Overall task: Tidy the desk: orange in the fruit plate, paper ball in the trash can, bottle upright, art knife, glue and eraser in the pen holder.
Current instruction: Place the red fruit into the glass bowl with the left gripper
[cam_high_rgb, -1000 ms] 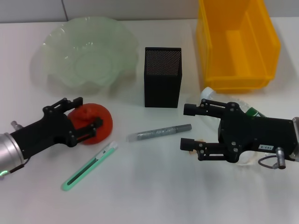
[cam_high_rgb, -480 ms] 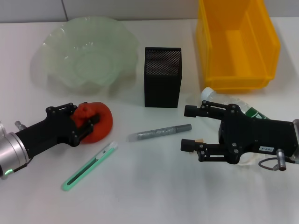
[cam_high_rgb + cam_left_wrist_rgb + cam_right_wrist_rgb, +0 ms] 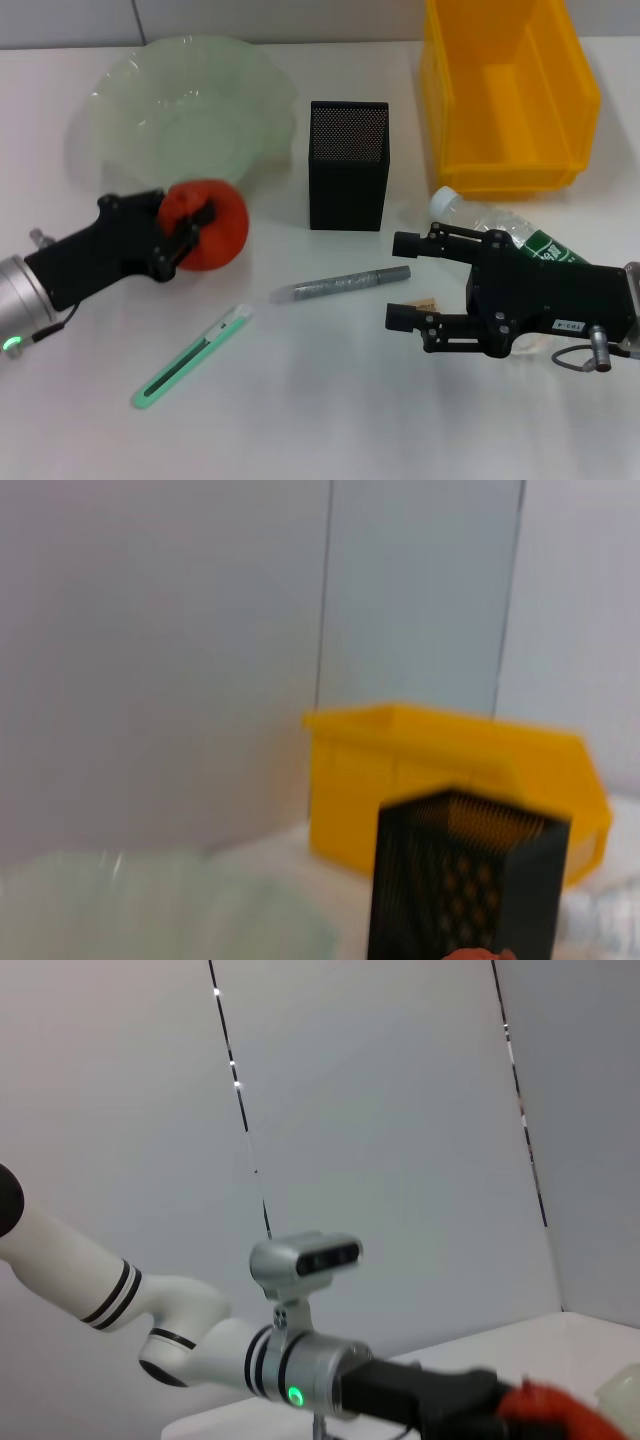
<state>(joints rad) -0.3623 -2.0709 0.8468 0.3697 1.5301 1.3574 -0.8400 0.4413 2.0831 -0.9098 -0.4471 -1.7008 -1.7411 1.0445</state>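
Observation:
My left gripper (image 3: 198,231) is shut on the orange (image 3: 224,230) and holds it off the table, just in front of the pale green fruit plate (image 3: 130,95). The right wrist view shows the orange (image 3: 552,1406) too. My right gripper (image 3: 398,280) stands open well above the table, beside the small tan eraser (image 3: 426,302). The clear bottle (image 3: 497,222) lies on its side behind it. A grey glue stick (image 3: 342,284) and a green art knife (image 3: 190,356) lie flat in front of the black mesh pen holder (image 3: 347,170). The paper ball is hidden.
The yellow bin (image 3: 505,95) stands at the back right, beside the pen holder. In the left wrist view the pen holder (image 3: 460,880) is close ahead, with the yellow bin (image 3: 450,770) behind it and the fruit plate (image 3: 150,910) to one side.
My left gripper closed on the orange and lifted it. The right gripper has barely shifted.

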